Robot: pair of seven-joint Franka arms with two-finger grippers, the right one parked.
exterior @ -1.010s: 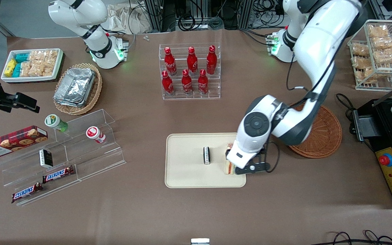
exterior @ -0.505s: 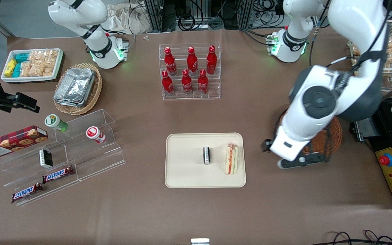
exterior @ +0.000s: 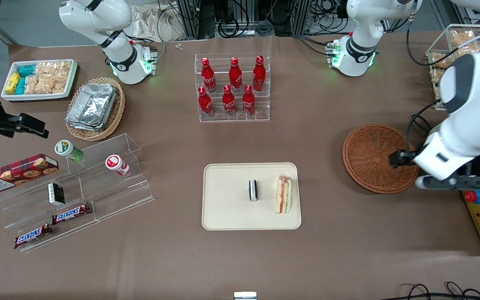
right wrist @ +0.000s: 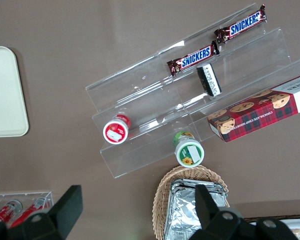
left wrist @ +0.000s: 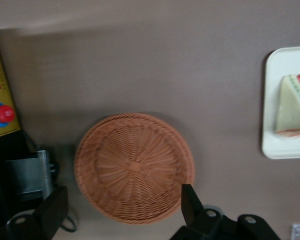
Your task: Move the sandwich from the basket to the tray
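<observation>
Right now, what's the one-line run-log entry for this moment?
sandwich: on tray | basket: empty | gripper: open, above basket, holding nothing | task: placed

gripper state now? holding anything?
Gripper: open and empty, above the basket. The sandwich lies on the tray.

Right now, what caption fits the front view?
Triangular sandwich rests on beige tray; open gripper hovers beside empty reddish-brown wicker basket.
</observation>
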